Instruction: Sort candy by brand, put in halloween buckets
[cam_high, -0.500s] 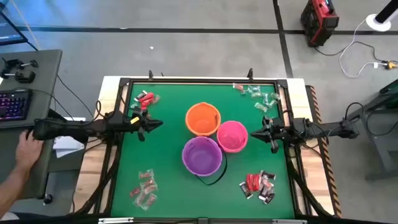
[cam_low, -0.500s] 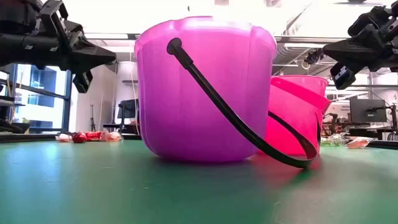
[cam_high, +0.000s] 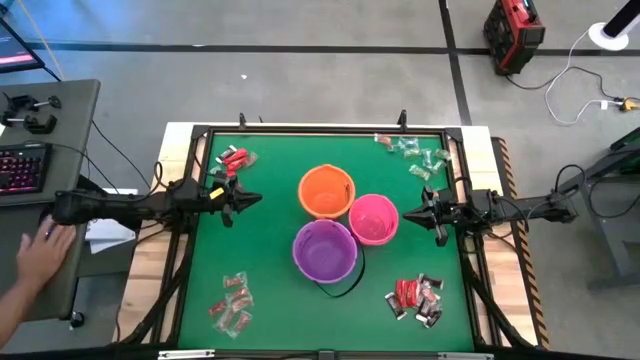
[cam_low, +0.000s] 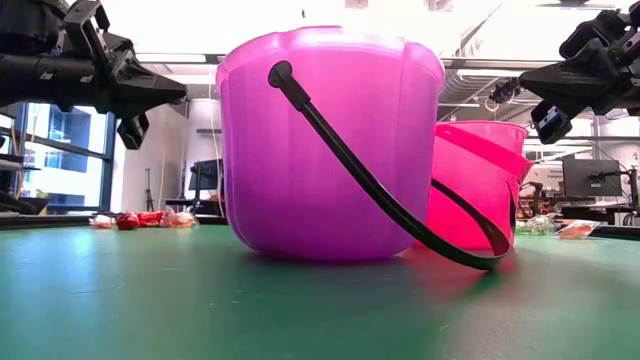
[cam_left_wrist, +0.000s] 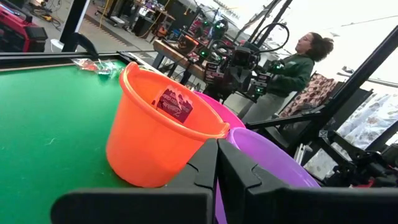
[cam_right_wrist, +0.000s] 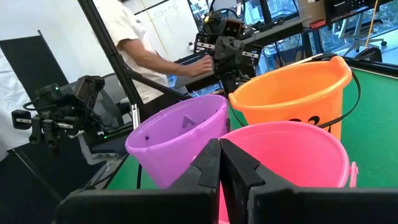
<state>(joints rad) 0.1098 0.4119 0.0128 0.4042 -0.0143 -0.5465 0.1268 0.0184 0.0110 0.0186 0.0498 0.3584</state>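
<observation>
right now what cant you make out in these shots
- Orange bucket: low view, almost wholly hidden behind the purple bucket and pink bucket.
- Candy brands: high view, wrappers in the four piles, e.g. bottom-right pile, too small to read.
- Purple bucket's inside: left wrist view, blocked by the left tool.
- Pink bucket's bottom: right wrist view, cut off by the right tool.
</observation>
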